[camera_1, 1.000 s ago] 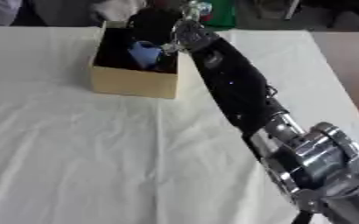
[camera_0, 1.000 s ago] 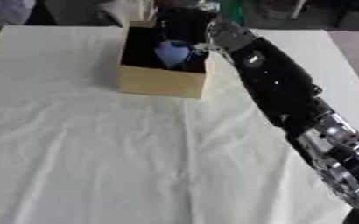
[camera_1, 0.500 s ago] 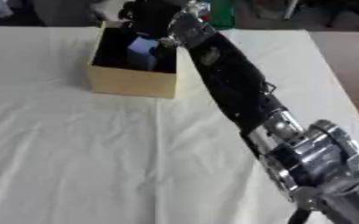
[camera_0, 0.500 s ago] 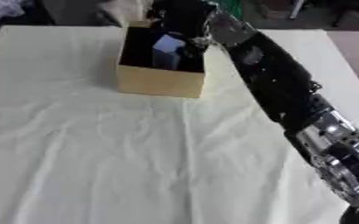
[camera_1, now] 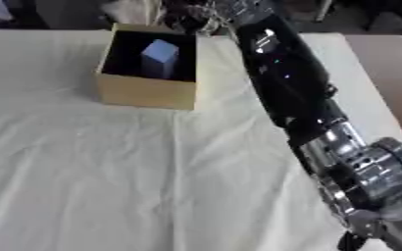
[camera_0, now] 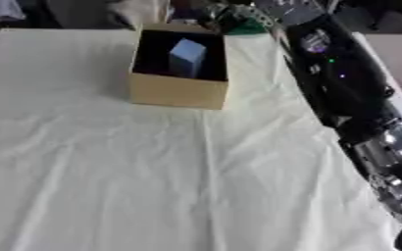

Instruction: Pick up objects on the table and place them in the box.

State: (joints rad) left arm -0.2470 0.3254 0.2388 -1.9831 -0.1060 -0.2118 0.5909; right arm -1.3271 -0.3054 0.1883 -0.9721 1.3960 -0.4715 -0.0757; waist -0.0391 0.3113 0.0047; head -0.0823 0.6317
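Blur at the table's [camera_0: 153, 186] far edge hides the right hand [camera_0: 226, 13], so whether its fingers are spread or curled cannot be told, while the pale blue block [camera_0: 186, 58] stands inside the box [camera_0: 177, 93], just left of that hand

The box [camera_0: 178, 90] is tan cardboard outside, its inside dark, nearly black. In it stands a pale blue block [camera_0: 187, 57], lighter on top and greyer down its sides. The desk [camera_0: 153, 171] wears a cream, faintly yellowish cloth, plain and without pattern, with soft grey shadows along its creases. The right arm [camera_1: 286, 83] is glossy black with small green and purple lights on it, turning to silver metal lower down. Just beside the hand [camera_0: 230, 12], which is dark with silvery glints, shows a patch of green [camera_0: 254, 28].
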